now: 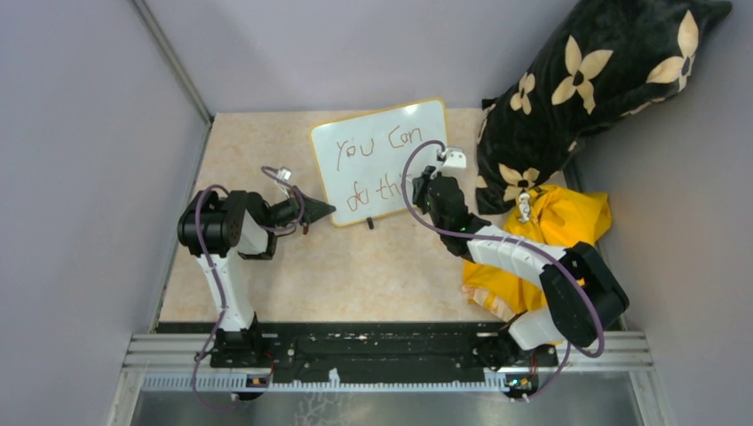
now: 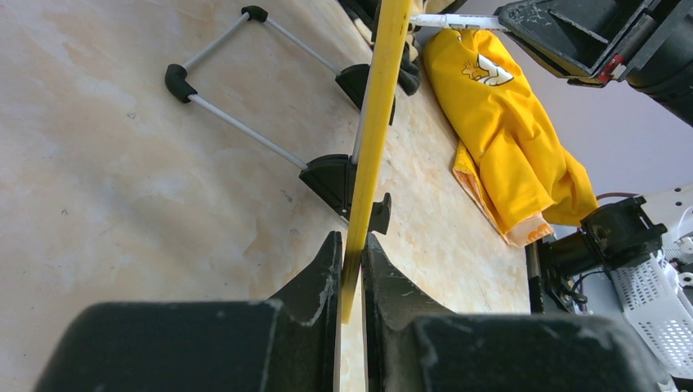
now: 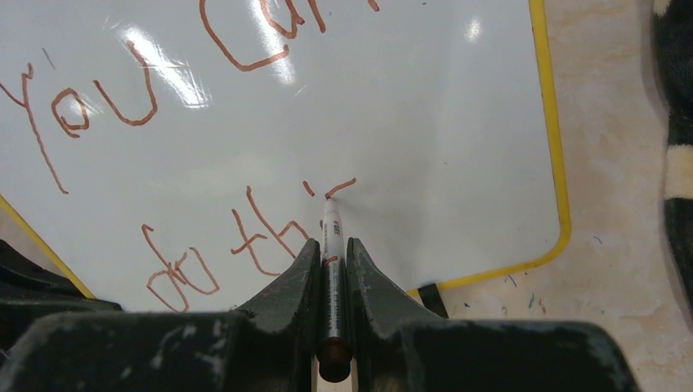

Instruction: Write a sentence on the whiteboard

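Yellow-orange framing around the whiteboard (image 1: 417, 124), seen from above toward the far edge of the table (image 1: 355, 275), about mid-width, face turned to the arms. Across it, the sentence (image 1: 368, 151) in reddish-brown: "You Can" above, "do th" below, the rest hidden behind the right gripper (image 1: 424, 182). At the board's near left corner, the left gripper (image 1: 327, 210).

From the left wrist: left gripper (image 2: 351, 245) narrowed tight onto the whiteboard (image 2: 376, 106), frame edge pinched between both jaws, black feet (image 2: 331, 175) down on the table (image 2: 122, 163).

From the right wrist: right gripper (image 3: 331, 245) clamped narrow on a marker (image 3: 330, 220), tip touching the whiteboard (image 3: 449, 122) at the end of a short stroke after "do th" of the sentence (image 3: 245, 233). Judged partway through the last word, "this". Next: curve out the rest of the "s" toward the board's right edge, with light, even pressure against the braced board and room enough before the frame.
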You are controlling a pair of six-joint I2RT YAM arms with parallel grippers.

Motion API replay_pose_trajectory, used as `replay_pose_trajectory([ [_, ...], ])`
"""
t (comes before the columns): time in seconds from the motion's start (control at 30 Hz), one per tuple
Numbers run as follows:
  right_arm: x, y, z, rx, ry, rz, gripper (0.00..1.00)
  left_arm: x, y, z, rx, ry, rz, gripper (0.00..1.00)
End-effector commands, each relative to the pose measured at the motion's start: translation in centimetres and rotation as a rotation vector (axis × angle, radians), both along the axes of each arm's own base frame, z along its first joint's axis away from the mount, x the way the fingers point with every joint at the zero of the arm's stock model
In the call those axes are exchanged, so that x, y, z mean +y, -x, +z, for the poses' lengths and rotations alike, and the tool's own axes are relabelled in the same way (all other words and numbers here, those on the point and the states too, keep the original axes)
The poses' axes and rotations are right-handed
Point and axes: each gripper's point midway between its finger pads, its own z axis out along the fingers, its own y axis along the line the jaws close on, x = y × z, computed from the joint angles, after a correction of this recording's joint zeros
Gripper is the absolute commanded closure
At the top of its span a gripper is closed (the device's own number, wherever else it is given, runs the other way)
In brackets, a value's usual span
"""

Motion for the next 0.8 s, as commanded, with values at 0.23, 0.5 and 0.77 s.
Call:
replay_pose_trajectory([
  [0.23,-1.9,0.3,-0.9,0.022,0.026,-0.059,1.00,-0.2,0.1,-0.4,0.028,0.002,-0.014,1.00],
  [0.5,-3.2,0.1,-1.2,0.039,0.040,-0.106,1.00,-0.2,0.1,-0.4,0.026,0.001,-0.014,1.00],
  [0.77,-3.7,0.2,-1.6,0.051,0.040,-0.122,1.00,-0.2,0.1,-0.4,0.027,0.001,-0.013,1.00],
])
